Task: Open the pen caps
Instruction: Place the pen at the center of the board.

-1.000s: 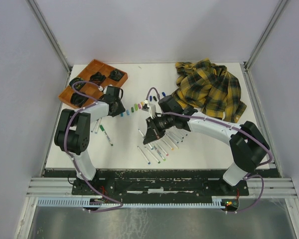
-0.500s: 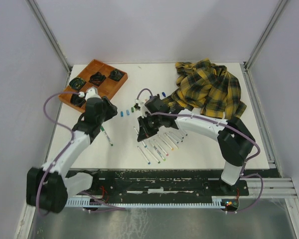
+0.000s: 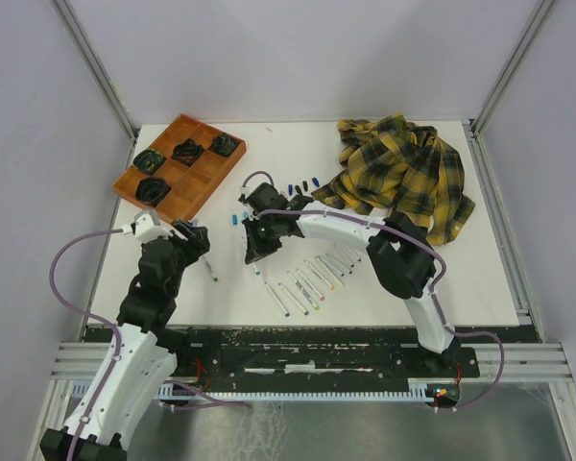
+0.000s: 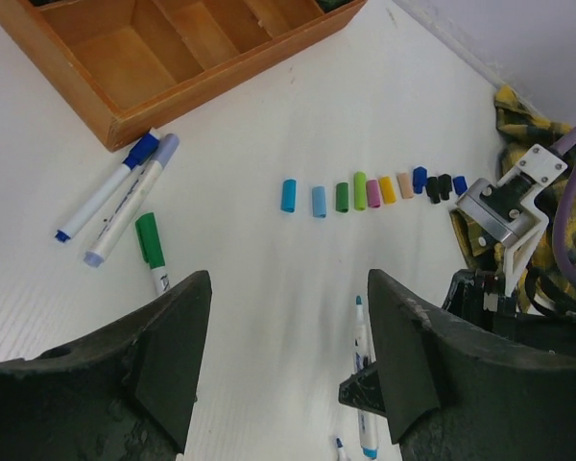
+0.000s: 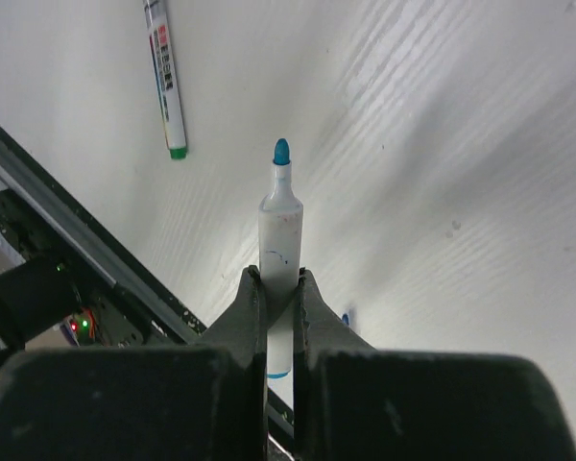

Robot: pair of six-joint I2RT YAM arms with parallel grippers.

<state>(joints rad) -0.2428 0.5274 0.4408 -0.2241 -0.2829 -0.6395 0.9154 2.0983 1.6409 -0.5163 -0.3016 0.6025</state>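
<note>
You have a row of pen caps (image 4: 370,192) off, your right gripper (image 5: 278,288) pinching a bared blue marker (image 5: 280,221), your left gripper (image 4: 288,365) spread wide and empty, and three capped markers (image 4: 130,202) to go.

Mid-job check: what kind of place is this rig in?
Likely a lab test cell: plain grey walls on metal framing box in a white table, with unrelated props on it: a wooden tray and a plaid shirt, besides the job's loose pen caps.
</note>
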